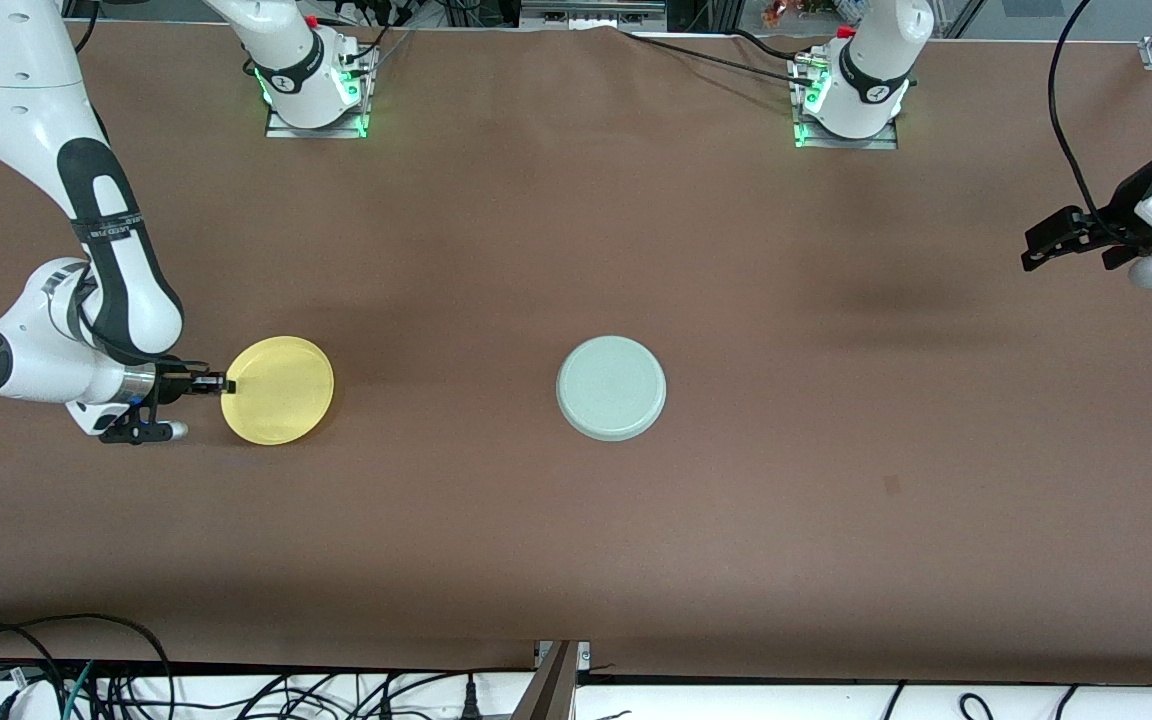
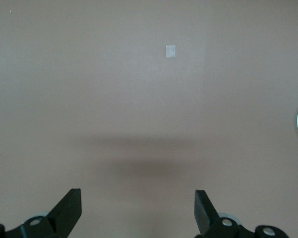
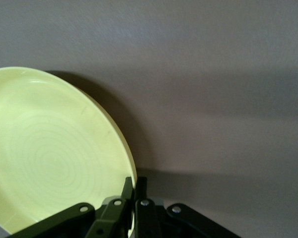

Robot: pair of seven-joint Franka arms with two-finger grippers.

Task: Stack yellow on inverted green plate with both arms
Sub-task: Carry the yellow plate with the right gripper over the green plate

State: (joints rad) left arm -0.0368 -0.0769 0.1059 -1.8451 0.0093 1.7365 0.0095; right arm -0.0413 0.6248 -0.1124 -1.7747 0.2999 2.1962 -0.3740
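From the front, the right gripper (image 1: pixel 220 384) pinches the yellow plate's (image 1: pixel 278 390) rim near the right arm's end of the table, the green plate (image 1: pixel 611 388) lies inverted mid-table, and the left gripper (image 1: pixel 1048 246) waits over the other end. The left wrist view shows its fingers (image 2: pixel 69 210) spread wide over bare table (image 2: pixel 139 99), with a small pale label, unreadable. In the right wrist view, the fingers (image 3: pixel 140 186) clamp the yellow rim.

A brown table (image 1: pixel 576 540) carries a small pale square (image 2: pixel 171 51), perhaps tape, with cables (image 1: pixel 56 680) along its near edge.
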